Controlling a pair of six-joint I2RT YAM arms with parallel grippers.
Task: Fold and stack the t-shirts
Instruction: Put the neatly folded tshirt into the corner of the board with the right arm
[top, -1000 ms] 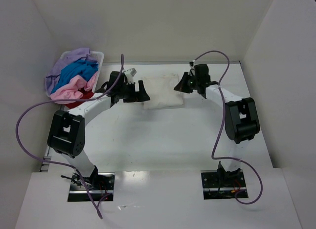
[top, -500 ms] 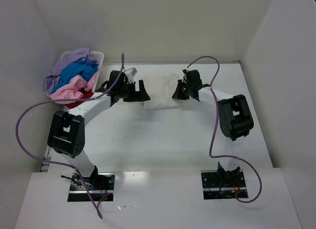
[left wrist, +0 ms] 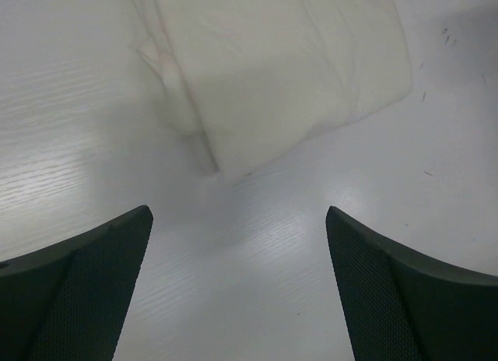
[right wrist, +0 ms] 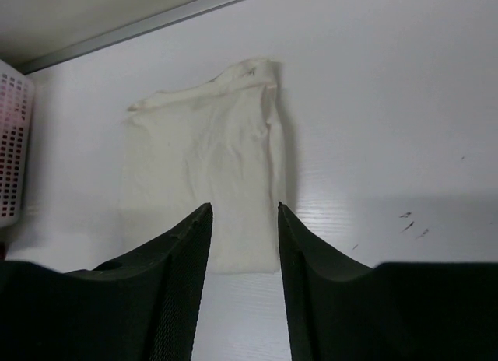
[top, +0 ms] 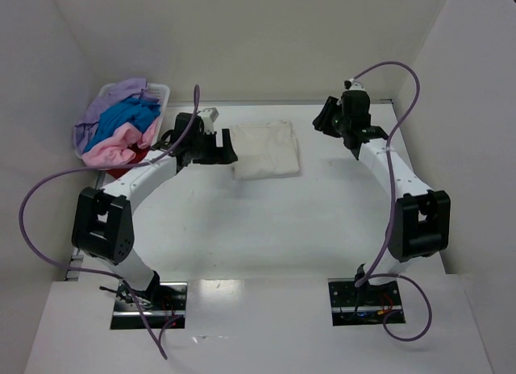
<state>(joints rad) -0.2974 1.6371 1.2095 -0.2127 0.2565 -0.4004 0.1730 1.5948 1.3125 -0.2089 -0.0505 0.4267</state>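
A folded cream-white t-shirt [top: 266, 148] lies flat at the back middle of the table; it also shows in the left wrist view [left wrist: 280, 65] and the right wrist view [right wrist: 202, 166]. My left gripper [top: 227, 145] is open and empty, well above the table just off the shirt's left edge [left wrist: 239, 213]. My right gripper [top: 324, 120] is open and empty, off to the shirt's right and apart from it [right wrist: 244, 205]. Lilac [top: 113, 100], bright blue [top: 129, 116], pale pink [top: 117, 144] and red [top: 139, 155] t-shirts lie heaped in the basket.
The white plastic basket [top: 161, 88] stands at the back left against the wall; its mesh side shows in the right wrist view [right wrist: 12, 143]. White walls close in the table at the back and both sides. Purple cables loop above both arms.
My right gripper has drawn back from the shirt's right edge to the far right, its arm swung outward. My left gripper has barely moved. The shirt lies still.
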